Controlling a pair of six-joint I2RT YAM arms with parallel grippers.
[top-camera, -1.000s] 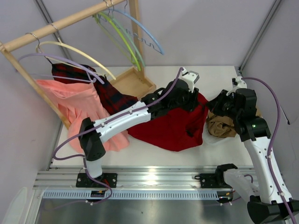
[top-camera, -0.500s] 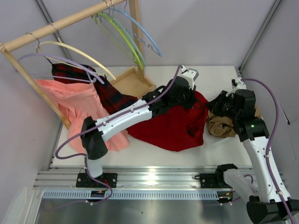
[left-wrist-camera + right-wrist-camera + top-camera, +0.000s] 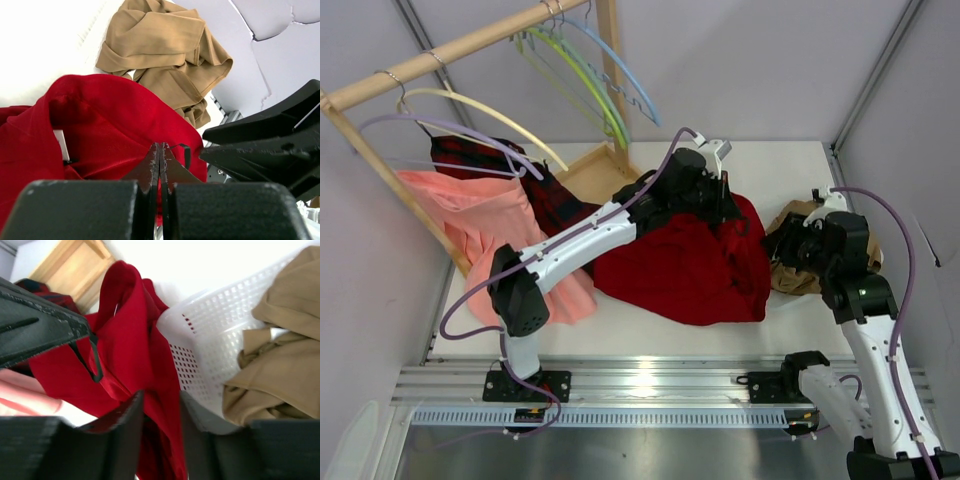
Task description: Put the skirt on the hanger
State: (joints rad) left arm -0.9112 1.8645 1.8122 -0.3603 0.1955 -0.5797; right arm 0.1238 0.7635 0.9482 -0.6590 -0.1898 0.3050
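Note:
The deep-red skirt (image 3: 680, 265) lies spread on the table's middle; it also shows in the left wrist view (image 3: 100, 125) and the right wrist view (image 3: 125, 330). My left gripper (image 3: 722, 208) is shut on the skirt's far upper edge, with a sliver of red between the closed jaws (image 3: 160, 152). My right gripper (image 3: 778, 245) is opening near the skirt's right edge, with nothing held between its fingers (image 3: 157, 405). The lime yellow-green hanger (image 3: 582, 72) hangs on the wooden rail at the back, apart from both grippers.
A white perforated basket (image 3: 210, 340) with a tan garment (image 3: 805, 270) sits at the right. A wooden tray (image 3: 605, 175) stands behind the skirt. A plaid skirt (image 3: 555, 200) and a salmon skirt (image 3: 485, 230) hang at the left. A light-blue hanger (image 3: 635, 85) hangs beside the lime one.
My left gripper has turned nearly in place. My right gripper has shifted slightly nearer and down, and the skirt's right edge has spread rightward.

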